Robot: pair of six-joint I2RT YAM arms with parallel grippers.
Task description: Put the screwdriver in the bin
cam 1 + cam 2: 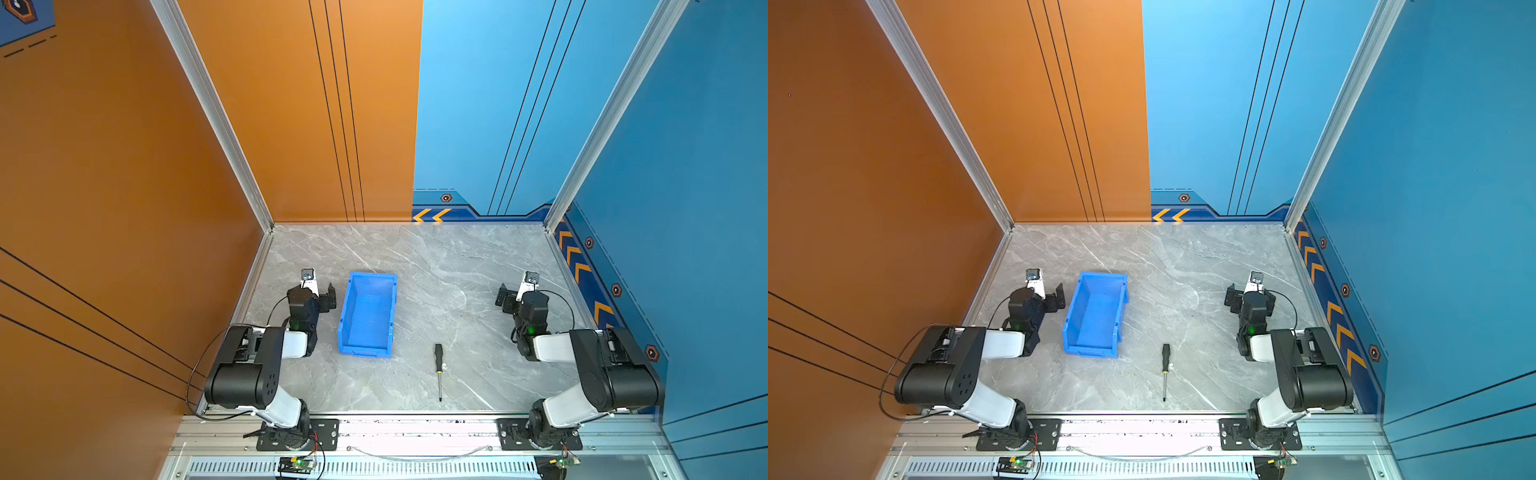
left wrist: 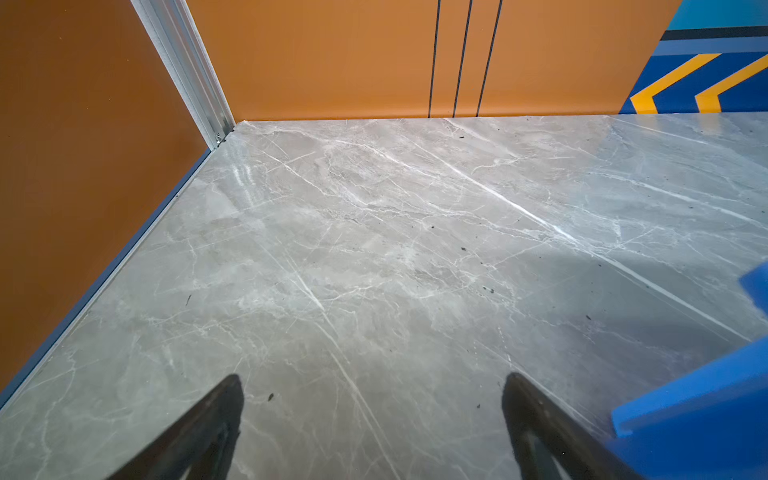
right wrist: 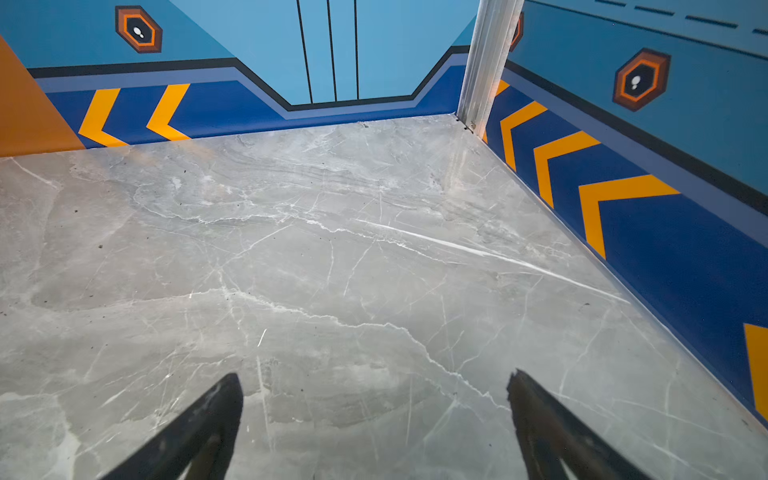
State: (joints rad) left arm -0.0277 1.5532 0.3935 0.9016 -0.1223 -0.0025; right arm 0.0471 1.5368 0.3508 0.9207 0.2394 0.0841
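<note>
Plainly outside the bin point(image 1: 368, 311), the screwdriver point(image 1: 439, 369) lies flat on the table point(image 1: 457, 257).

bin point(image 1: 367, 316) on the table point(image 1: 436, 270), just right of my left gripper point(image 2: 374, 380); screwdriver point(image 1: 438, 361) right of bin, nearer my bases.

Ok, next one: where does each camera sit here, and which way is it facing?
Both top views: high over the front rail, looking down at the table, bin, screwdriver; whole left arm and right arm show.
Left wrist: behind the left gripper, facing the orange back corner; open fingers show.
Right wrist: behind the right gripper, facing the blue back corner; open fingers show.
Shared: only top views and left wrist catch the bin.
</note>
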